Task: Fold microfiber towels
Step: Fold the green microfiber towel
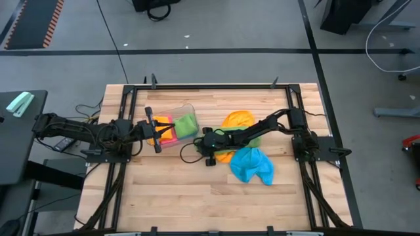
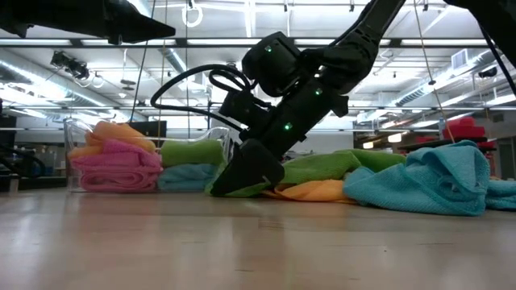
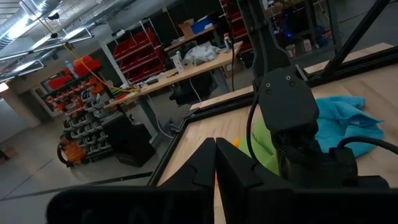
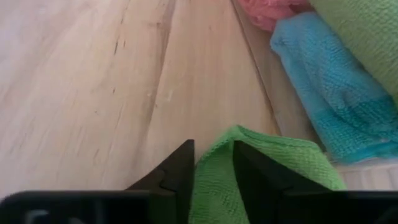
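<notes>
Your right gripper (image 4: 213, 177) is pinching the edge of a green towel (image 4: 261, 174), with the cloth running up between its two dark fingers (image 4: 177, 171) in the right wrist view. In the low view that gripper (image 2: 246, 173) is tilting down onto the wooden table (image 2: 242, 242), its tip touching the boards with the green towel (image 2: 322, 167) trailing behind it. From above, your right arm is reaching across the middle of the table (image 1: 197, 196), and its gripper (image 1: 209, 157) is sitting just beside the clear plastic tub (image 1: 187, 111).

Behind the green cloth an orange towel (image 1: 237, 120) is lying partly under the arm, and a sky-blue towel (image 1: 251, 165) is sitting crumpled on the near side of it, touching the orange one. In the low view the blue towel (image 2: 435, 184) is bunching up beside the orange towel (image 2: 318, 192).

Your left gripper (image 3: 215, 163) is clenched on nothing, its fingers pressing together. From above it (image 1: 152, 128) is hovering over the tub's open side, pointing toward the right arm.

Inside the tub, folded towels are stacking up: a pink one (image 2: 121, 165) under an orange one (image 2: 113, 133), with a green one (image 2: 192, 151) over a blue one (image 2: 184, 176) beside them.
</notes>
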Robot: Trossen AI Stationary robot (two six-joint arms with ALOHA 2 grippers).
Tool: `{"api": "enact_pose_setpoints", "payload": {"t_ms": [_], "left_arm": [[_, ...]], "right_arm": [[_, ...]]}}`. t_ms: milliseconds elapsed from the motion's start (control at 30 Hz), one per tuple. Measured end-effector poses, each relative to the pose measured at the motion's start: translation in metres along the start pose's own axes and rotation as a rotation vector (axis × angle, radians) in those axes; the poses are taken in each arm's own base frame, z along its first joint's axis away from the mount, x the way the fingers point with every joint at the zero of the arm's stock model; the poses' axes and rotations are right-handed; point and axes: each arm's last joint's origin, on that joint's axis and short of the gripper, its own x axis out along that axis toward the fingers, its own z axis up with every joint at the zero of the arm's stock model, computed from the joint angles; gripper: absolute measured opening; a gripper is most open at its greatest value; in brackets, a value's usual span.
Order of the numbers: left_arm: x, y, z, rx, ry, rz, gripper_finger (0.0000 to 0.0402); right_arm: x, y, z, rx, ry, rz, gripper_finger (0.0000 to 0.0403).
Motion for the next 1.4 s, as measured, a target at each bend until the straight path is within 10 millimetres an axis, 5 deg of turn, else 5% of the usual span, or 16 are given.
{"api": "enact_pose_setpoints", "payload": {"t_ms": [300,600,1100,1400], "left_arm": [[0.0,0.0,-0.001,0.003,0.005,-0.002,0.0023],[0.0,-0.001,-0.002,0.01,0.018,-0.005,0.0013],[0.0,-0.001,-0.002,0.014,0.023,-0.007,0.0017],[0.0,-0.001,-0.002,0.014,0.023,-0.007,0.0022]], "right_arm": [[-0.003,0.002,0.0,-0.03,0.026,0.048,0.0007],[-0.034,0.014,0.011,-0.09,0.1,0.099,0.0003],[-0.044,0.051,0.015,-0.283,0.083,0.275,0.0002],[-0.05,0.073,0.017,-0.379,-0.006,0.529,0.0002]]}}
